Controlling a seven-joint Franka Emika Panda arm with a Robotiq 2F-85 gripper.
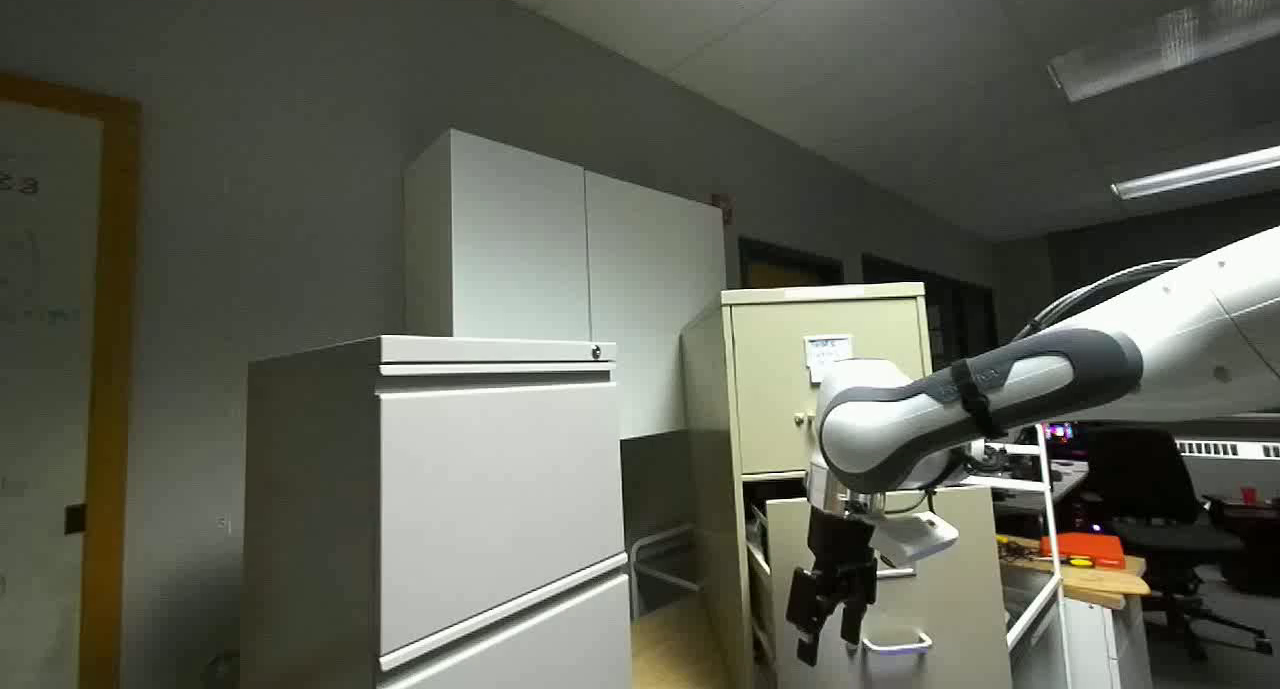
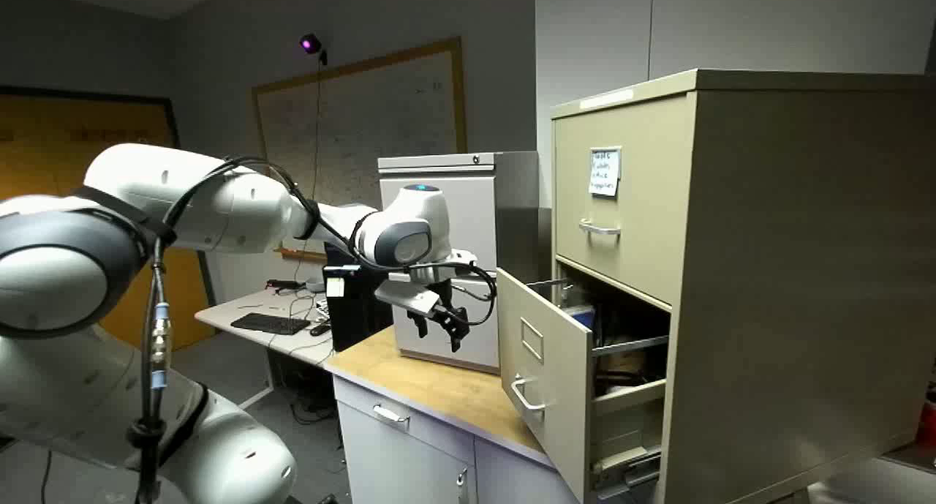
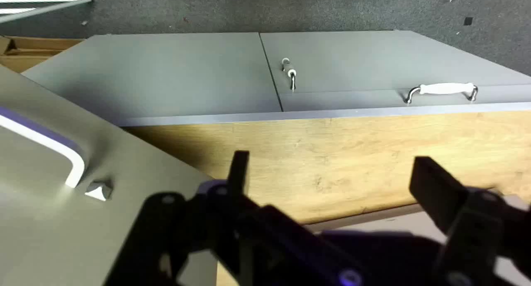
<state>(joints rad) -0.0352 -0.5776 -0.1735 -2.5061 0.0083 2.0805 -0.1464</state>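
A beige metal file drawer (image 2: pixel 559 372) is jutting out of a tall tan-beige metal filing cabinet (image 2: pixel 797 284), directly below an upper drawer that is sitting flush and bearing a handwritten white paper label (image 2: pixel 604 172). A bent, pale metal bar handle (image 3: pixel 45 143) is projecting from its face; inside, a small blue item (image 2: pixel 581 316) is showing near the front, the rest too dark to make out. A black two-fingered gripper (image 3: pixel 331 158) is hanging tips-down near the drawer front, fingers standing wide apart around air alone; in an exterior view, a gap is showing between gripper and drawer. Below, a pale wood-grain countertop (image 3: pixel 373 140) is topping a light-grey base cabinet (image 2: pixel 406 445) with metal-and-white pulls (image 3: pixel 446 88). A light-grey metal drawer unit (image 2: pixel 472 219) is standing on that top. A white-and-grey jointed robot arm (image 2: pixel 205 204) is carrying the gripper. Farther off, a black keyboard (image 2: pixel 270 323) is lying on a pale desk (image 2: pixel 223 312); a wood-framed whiteboard (image 2: pixel 365 123) is hanging on the grey wall (image 2: pixel 504 87).
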